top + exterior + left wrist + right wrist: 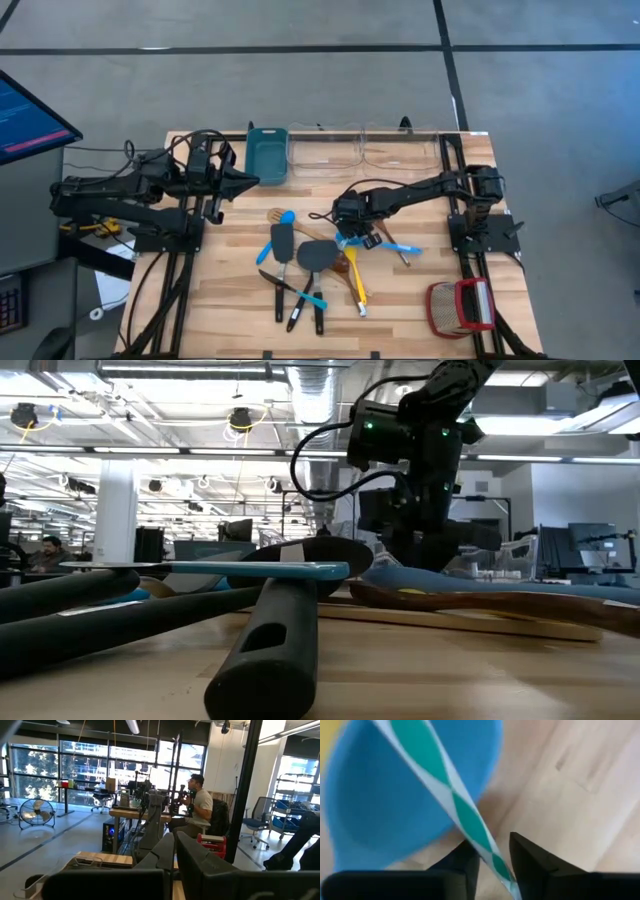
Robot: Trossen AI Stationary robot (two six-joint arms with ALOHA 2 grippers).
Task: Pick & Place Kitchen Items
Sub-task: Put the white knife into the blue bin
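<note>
Grey floor [300,25], tall windows [75,770], floor fan [36,813], seated person [197,802]
</note>
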